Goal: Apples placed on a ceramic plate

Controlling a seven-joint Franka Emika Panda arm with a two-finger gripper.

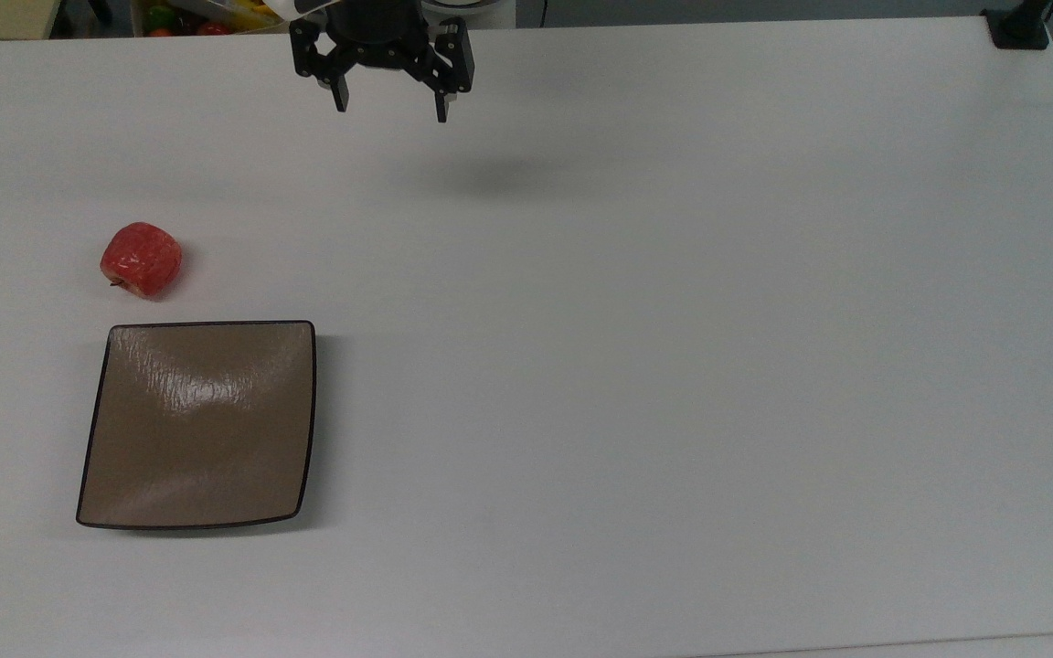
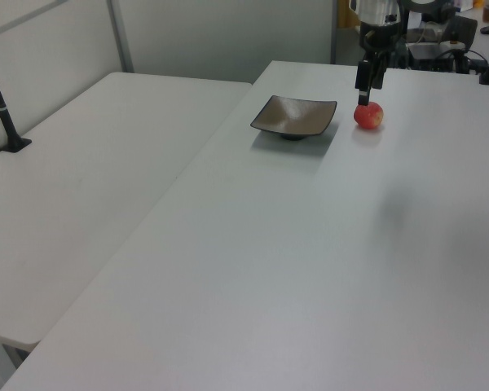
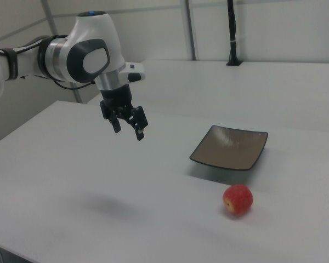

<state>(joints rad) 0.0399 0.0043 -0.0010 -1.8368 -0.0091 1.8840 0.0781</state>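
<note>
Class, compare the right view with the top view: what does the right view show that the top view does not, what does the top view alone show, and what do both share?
Right view alone: the arm's white and grey joints behind the gripper.
Top view alone: colourful items beyond the table's far edge.
Both: the open gripper held above the table, the red apple lying beside the brown plate, apart from it, and the plate bare.

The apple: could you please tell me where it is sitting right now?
In the top view, the apple rests on the white table at the left, just above the empty ceramic plate, apart from it.
</note>
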